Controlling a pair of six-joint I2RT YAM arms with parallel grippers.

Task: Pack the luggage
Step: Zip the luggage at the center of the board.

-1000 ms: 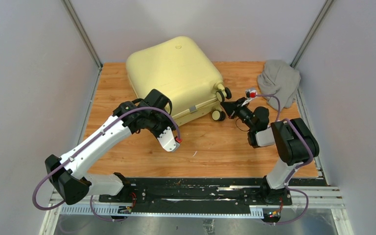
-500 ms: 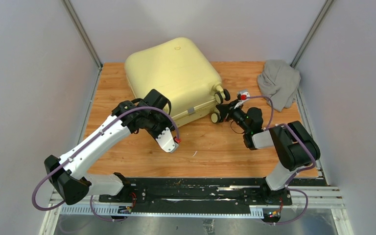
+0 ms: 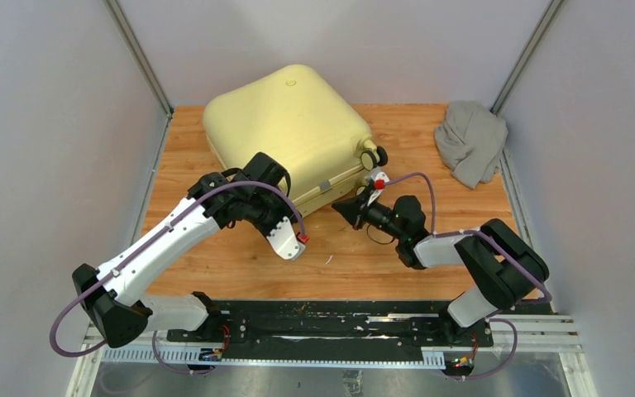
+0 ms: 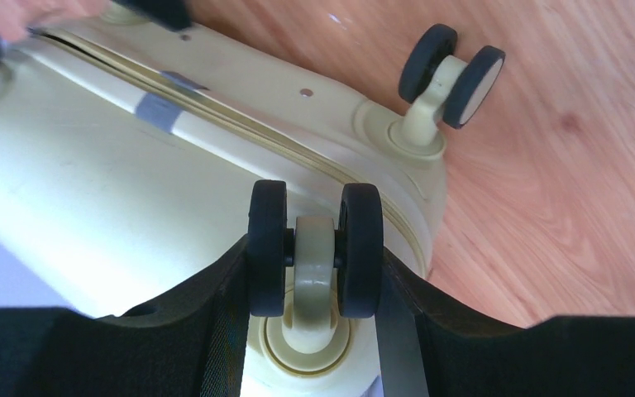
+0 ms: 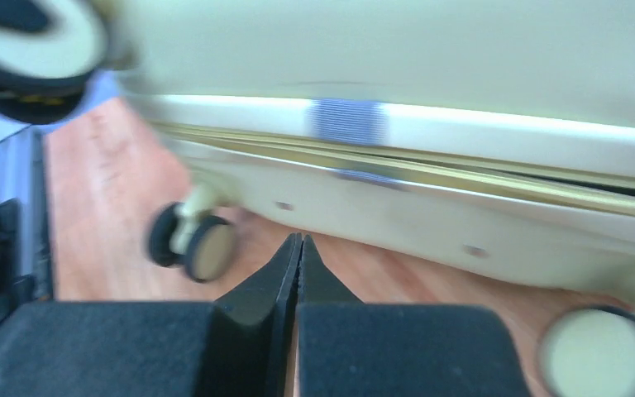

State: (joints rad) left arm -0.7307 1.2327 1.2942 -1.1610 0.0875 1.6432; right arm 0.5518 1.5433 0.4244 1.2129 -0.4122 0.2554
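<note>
Here's the luggage (image 3: 285,124), the big pale yellow case, lying on the far left half of the wooden surface (image 3: 364,256), turned at an angle to its edges with its wheels facing the arms. The left pincer (image 4: 314,250) is right on the near corner, its two fingers set either side of a corner wheel (image 4: 315,236) and, from the wrist view, pinching that twin caster between them. The right pincer (image 5: 300,248) is pressed together with nothing in it, its tip poking in low beside the case's near edge, just under the seam (image 5: 463,169) between the two shells. That seam reads as closed along the stretch I can see, though the right wrist view is blurred and I can't swear to a gap. None of the lining shows anywhere. And over in the far right corner, well apart from the case, a grey cloth (image 3: 470,141) sits crumpled on the wood, touched by nobody. So I'd call this early days: the arms look busy getting the case positioned or held, not packing it. By my reckoning, nearly everything is left to do: get the lid open, fetch that cloth across, lay it inside, and shut the case again.
</note>
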